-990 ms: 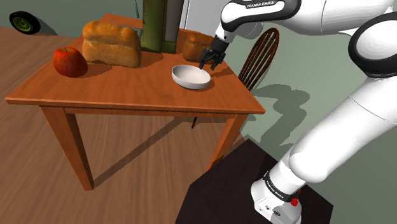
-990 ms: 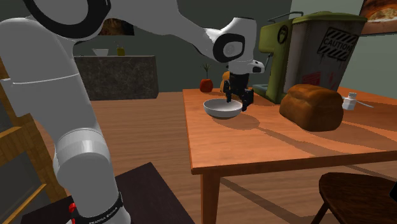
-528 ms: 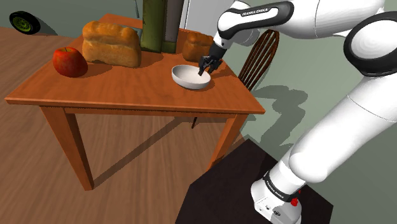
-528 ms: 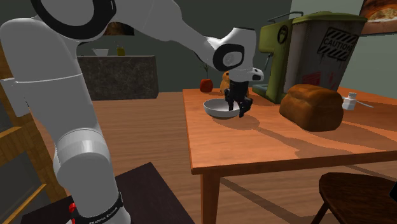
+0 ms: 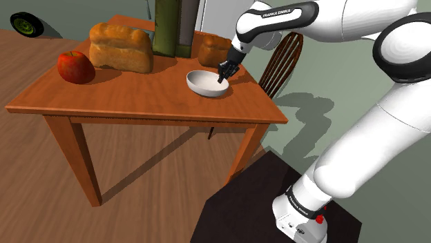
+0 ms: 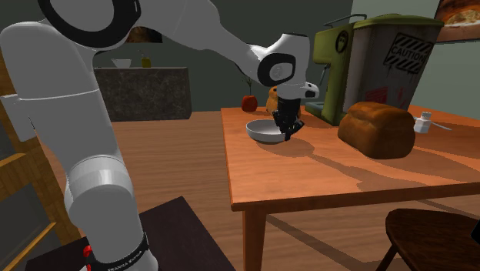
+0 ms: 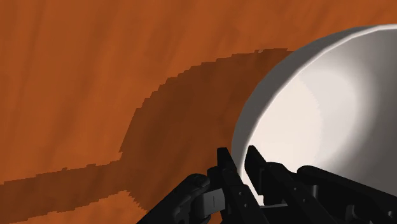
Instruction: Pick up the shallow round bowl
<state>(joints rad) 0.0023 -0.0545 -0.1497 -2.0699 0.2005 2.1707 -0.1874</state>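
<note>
White shallow round bowl (image 5: 206, 84) sits on the wooden table (image 5: 138, 100), toward the table's edge on the shoulder view's right, in front of the small bread loaf (image 5: 213, 50) and near the tall green machine (image 5: 173, 27). Bowl is upright, with its plain white inside showing.

Black claw (image 5: 222, 71) is down at the bowl's rim on the side nearest the chair (image 5: 280, 63). In the wrist view the claw (image 7: 238, 156) has its two fingers (image 7: 224, 167) pinched close together with the bowl's (image 7: 305, 114) thin rim between them, one finger outside the wall and one inside. So the claw is clamped on the rim. The bowl's shadow falls across the orange-brown tabletop beside it.

In the second exterior view the claw (image 6: 287, 131) points down at the bowl's (image 6: 264, 132) right rim. The bowl is near the table's (image 6: 323, 169) far left corner there. The white arm (image 5: 276, 17) arches over from the stand (image 5: 276, 207) at the shoulder view's lower right.

Other stuff on the table:
- Big bread loaf (image 5: 121, 47), well apart from the bowl, toward the shoulder view's left.
- Red apple (image 5: 75, 66), just beside that loaf at the far left corner.

In the second exterior view the big loaf (image 6: 377, 129) sits right of the bowl, in front of the green machine (image 6: 377, 61), which carries a caution label. The apple (image 6: 249, 102) shows behind the bowl.
</note>
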